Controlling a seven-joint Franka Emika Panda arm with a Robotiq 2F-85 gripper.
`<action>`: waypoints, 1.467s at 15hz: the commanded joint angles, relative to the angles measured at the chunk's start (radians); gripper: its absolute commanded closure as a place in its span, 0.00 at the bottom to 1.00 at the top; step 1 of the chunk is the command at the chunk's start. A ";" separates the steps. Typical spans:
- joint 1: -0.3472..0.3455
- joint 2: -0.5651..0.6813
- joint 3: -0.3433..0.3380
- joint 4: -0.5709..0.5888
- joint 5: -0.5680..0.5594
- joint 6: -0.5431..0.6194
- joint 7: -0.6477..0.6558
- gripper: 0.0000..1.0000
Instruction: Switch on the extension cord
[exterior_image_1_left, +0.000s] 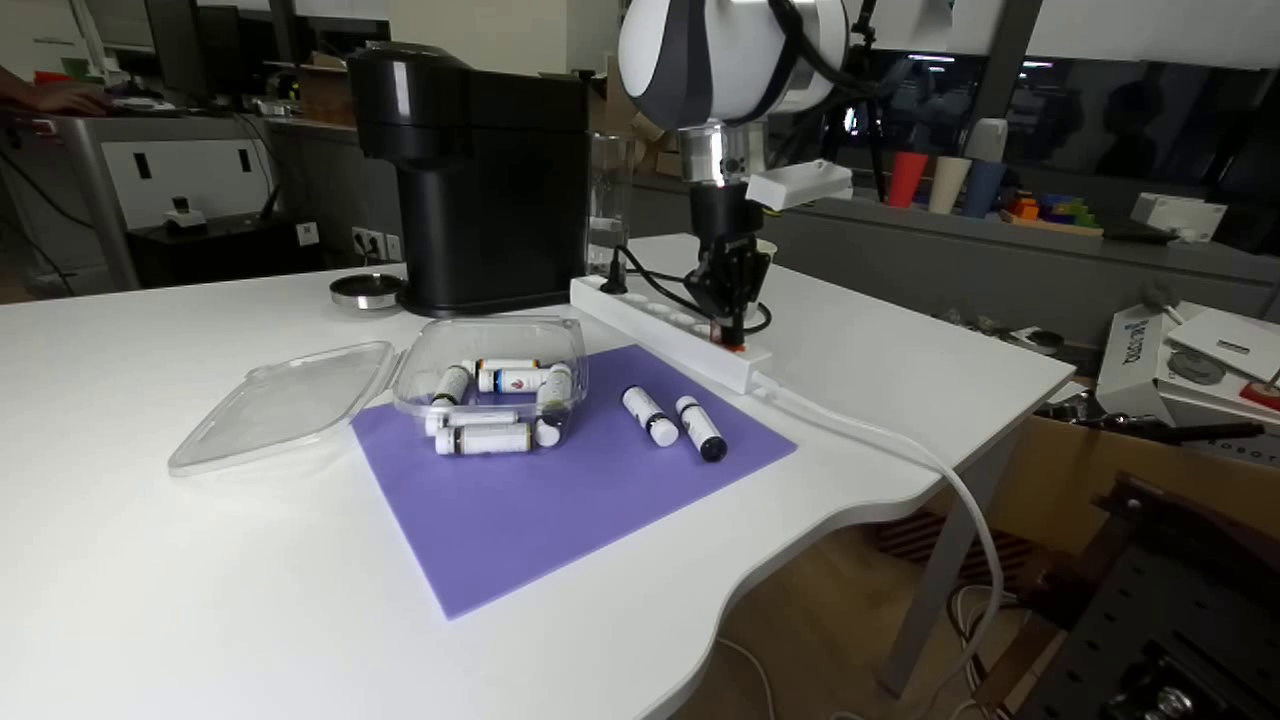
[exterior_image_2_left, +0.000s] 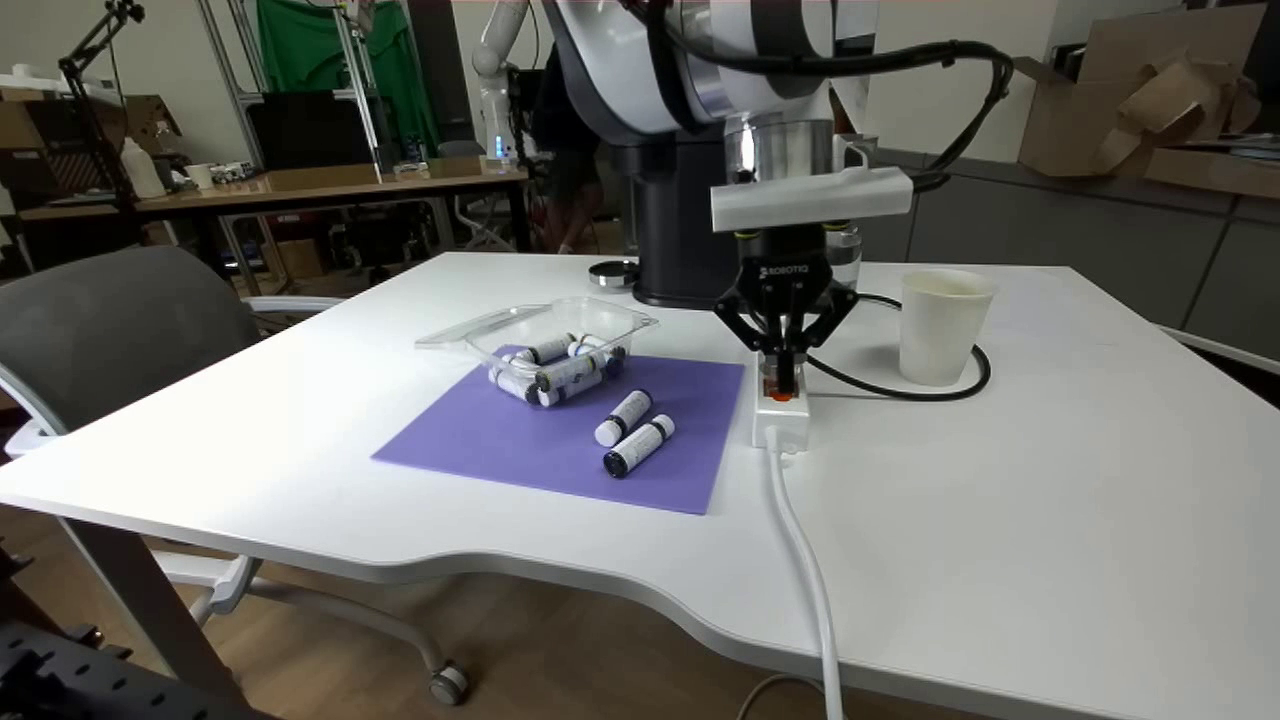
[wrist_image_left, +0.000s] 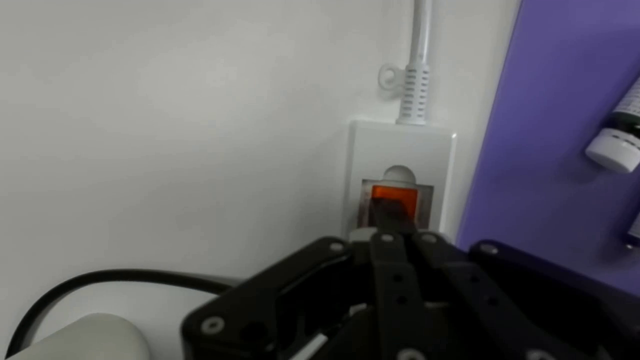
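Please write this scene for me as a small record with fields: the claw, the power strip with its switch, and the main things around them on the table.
claw: shut, at the orange switch; pressing or not, cannot tell
switch state: on or off, cannot tell
power strip: white, on the table, beside the purple mat
black plug: in the end away from the switch
loose on the mat: two vials
clamshell container: open, more vials inside
paper cup: white, upright on the table
coffee machine: black, standing on the table

White arm shows dark-grey bands, black cable, silver collar, white oblong housing; black pincer carries pale screws.
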 joint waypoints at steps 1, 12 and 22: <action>-0.018 0.042 0.011 0.048 0.001 -0.015 0.001 1.00; -0.030 0.081 0.000 0.033 0.015 0.019 0.033 1.00; -0.108 0.078 0.047 0.013 0.208 -0.063 0.025 1.00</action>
